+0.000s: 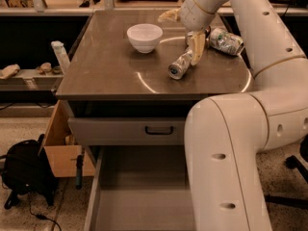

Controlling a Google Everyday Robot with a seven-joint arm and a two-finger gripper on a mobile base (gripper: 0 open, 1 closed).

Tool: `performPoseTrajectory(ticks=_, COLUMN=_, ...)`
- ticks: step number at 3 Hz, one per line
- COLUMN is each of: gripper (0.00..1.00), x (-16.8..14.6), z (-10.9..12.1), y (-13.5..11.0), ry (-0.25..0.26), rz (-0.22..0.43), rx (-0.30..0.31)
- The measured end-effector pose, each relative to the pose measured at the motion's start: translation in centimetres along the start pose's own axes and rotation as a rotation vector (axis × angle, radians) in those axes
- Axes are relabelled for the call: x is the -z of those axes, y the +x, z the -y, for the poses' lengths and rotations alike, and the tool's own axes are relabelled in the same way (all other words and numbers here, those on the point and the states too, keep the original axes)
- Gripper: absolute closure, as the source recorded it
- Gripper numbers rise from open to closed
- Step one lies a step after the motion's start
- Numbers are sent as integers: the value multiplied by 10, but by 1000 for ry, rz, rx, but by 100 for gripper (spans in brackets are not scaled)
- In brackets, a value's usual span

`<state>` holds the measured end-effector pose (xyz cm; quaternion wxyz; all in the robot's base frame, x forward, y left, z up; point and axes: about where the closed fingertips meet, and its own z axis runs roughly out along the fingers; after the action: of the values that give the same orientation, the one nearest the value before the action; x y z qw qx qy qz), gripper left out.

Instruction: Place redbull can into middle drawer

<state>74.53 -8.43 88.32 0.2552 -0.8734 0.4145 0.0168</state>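
The redbull can [179, 65], slim and silvery, lies on its side on the brown tabletop [110, 71], its open end facing the front. My gripper [183, 33] hangs over the can's far end. It is open and empty, with one yellowish finger [196, 49] pointing down beside the can and the other [168, 16] stretched out to the left. The middle drawer [139, 196] is pulled out below the table, wide and grey with a bare floor. My arm hides its right part.
A white bowl [144, 36] stands at the table's back middle. A fat greenish-silver can [225, 40] lies at the back right. A grey drawer front with a black handle [159, 130] sits above the open drawer. A cardboard box [60, 148] and a black backpack [24, 174] are on the floor at left.
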Motion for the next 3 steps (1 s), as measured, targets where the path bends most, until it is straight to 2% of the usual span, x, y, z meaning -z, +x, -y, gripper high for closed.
performPoseTrajectory(ticks=1, gripper=0, x=-4, z=5, y=2, ry=16, rz=-4, rx=0)
performPoseTrajectory(ticks=2, gripper=0, x=-9, z=0, y=5, ry=5, rz=1, rx=-23)
performPoseTrajectory(ticks=3, gripper=0, x=-6, z=-22, y=13, ry=-11, rz=-5, rx=-86)
